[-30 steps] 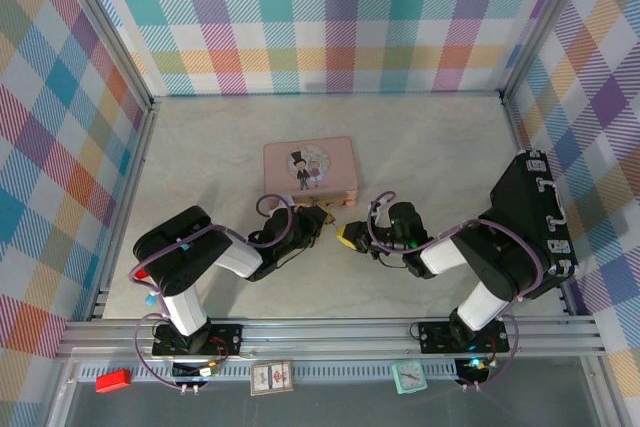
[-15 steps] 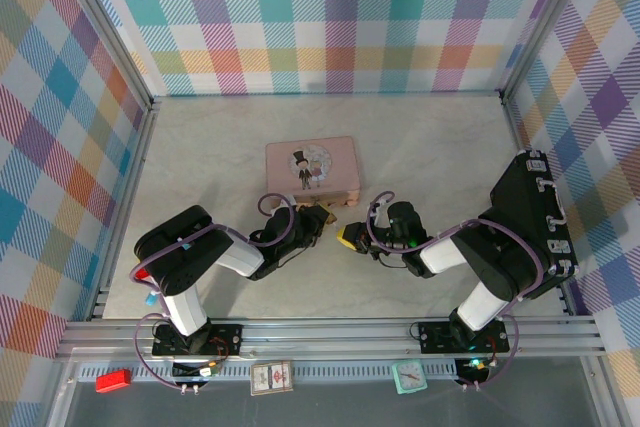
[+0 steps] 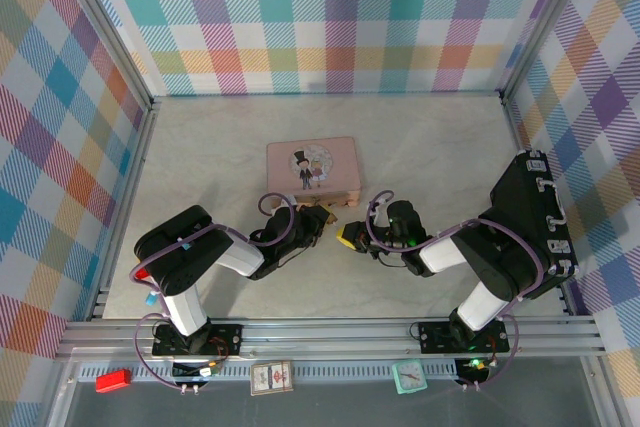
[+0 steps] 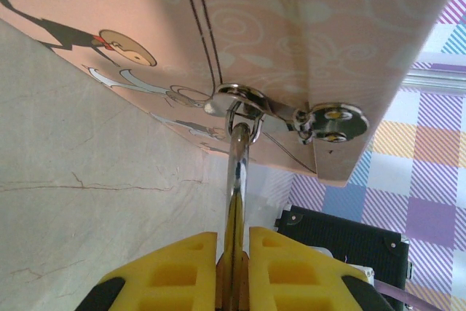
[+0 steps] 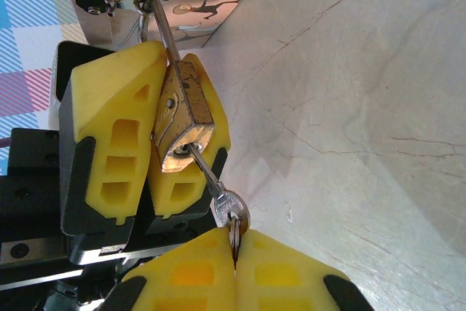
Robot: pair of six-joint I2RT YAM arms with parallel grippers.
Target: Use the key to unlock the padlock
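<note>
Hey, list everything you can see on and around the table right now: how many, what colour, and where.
padlock: one, brass with a silver shackle, hooked through the clasp, pinched in the left gripper
key: one, silver, blade in the padlock's keyhole, head in the right gripper
tin: one, pink with a cartoon couple, mid-table
clasp: one, silvery, on the tin's near edge
case: one, black, right side of the table
red block: one, near rail, left
card: one, pale, near rail, middle
clock: one, teal, near rail, right
left gripper: yellow fingers, shut on the padlock
right gripper: yellow fingers, shut on the key
</note>
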